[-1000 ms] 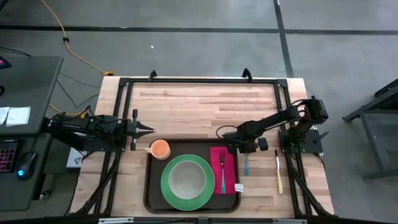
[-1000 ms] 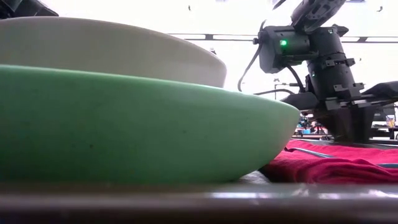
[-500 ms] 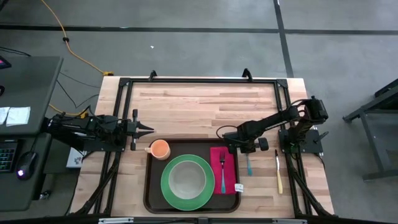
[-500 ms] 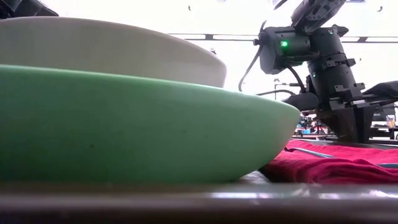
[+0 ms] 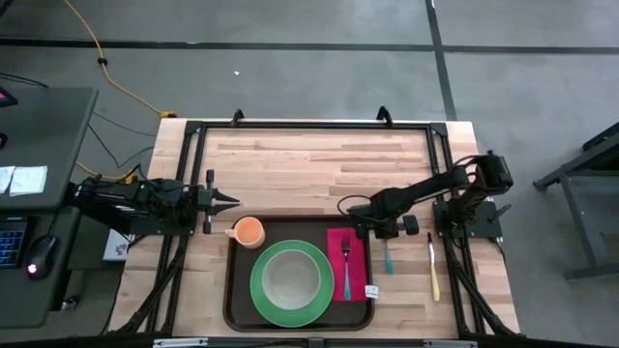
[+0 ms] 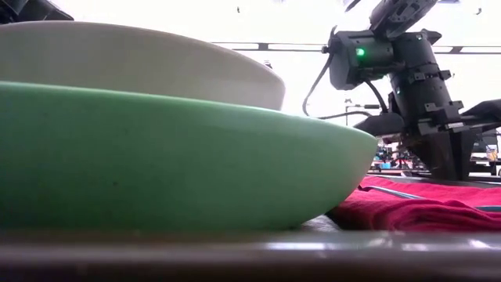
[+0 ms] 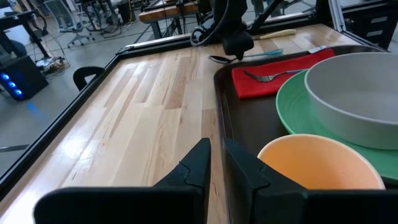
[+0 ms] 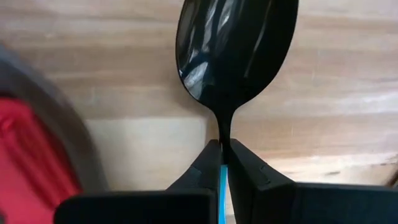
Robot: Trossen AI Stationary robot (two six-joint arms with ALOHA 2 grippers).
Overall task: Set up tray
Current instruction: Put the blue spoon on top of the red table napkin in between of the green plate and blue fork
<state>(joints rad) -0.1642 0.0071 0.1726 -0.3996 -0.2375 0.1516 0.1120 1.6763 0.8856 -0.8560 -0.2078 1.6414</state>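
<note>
In the high view the large dark brown rectangular plastic tray [image 5: 299, 319] with raised rim is seen at the lower centre of the frame on the pale wooden butcher-block table [image 5: 319, 164]. On it are set a round green plate [image 5: 259, 290] carrying a pale grey bowl [image 5: 291, 277], a red cloth napkin [image 5: 356, 275] on its right part with a silver fork [image 5: 345, 263] laid along it, and a small orange cup [image 5: 250, 232] in its upper left corner. Compared with a second ago, the right gripper [image 5: 387, 230], just off the tray's right rim, is now closed hard on the neck of a blue-handled metal spoon [image 8: 233, 50], and the spoon is seen shifted slightly rightward on the bare wood. This is judged to mean that the spoon is secured and ready to be carried to the tray. A cream-handled knife [image 5: 433, 266] lies farther right, untouched. The left gripper [image 7: 214, 163] is parked at centre left beside the cup, its fingers narrowly parted and empty. A small white tag [image 5: 371, 291] at the napkin's lower corner is too small to read; no other writing is visible.
</note>
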